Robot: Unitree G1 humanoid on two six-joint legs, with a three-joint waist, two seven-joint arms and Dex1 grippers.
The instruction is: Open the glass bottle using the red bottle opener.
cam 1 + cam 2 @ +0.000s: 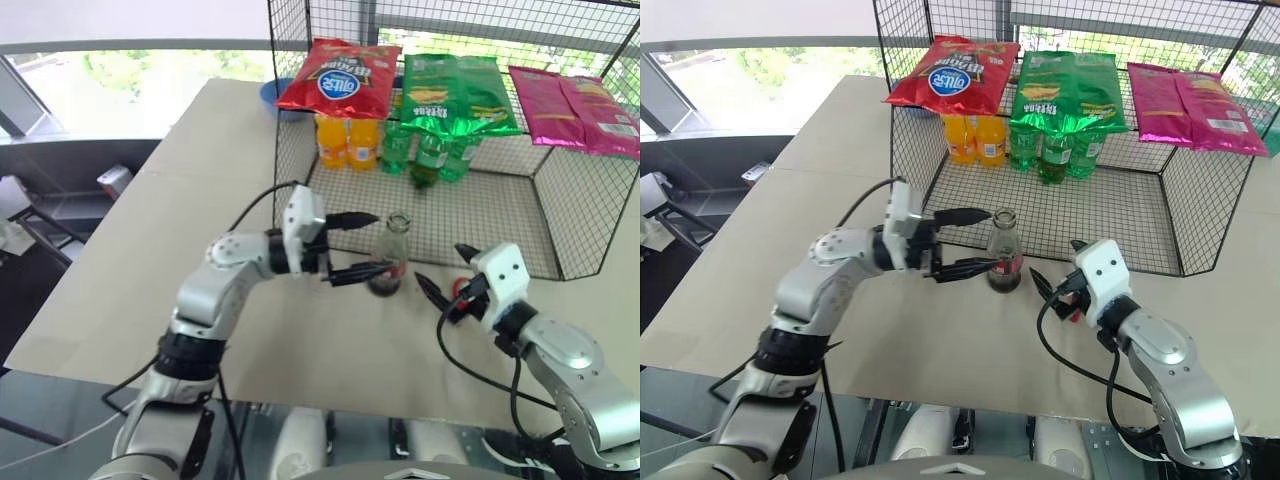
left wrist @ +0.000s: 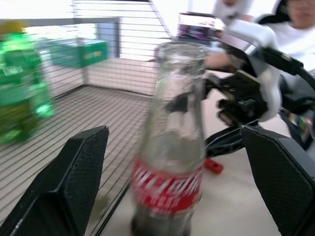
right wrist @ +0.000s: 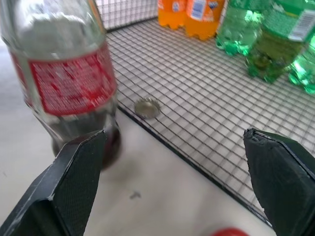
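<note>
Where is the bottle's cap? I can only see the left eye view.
Observer: The cap lies on the wire cage floor, close beside the glass bottle but not touching it.
Operator: Is the right pincer holding the opener?
Observer: No. The right pincer is open, and a red piece, likely the red bottle opener, lies on the table below it.

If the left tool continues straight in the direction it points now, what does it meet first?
Most likely the glass bottle: it stands directly ahead between the open fingers of the left tool, apparently untouched.
</note>
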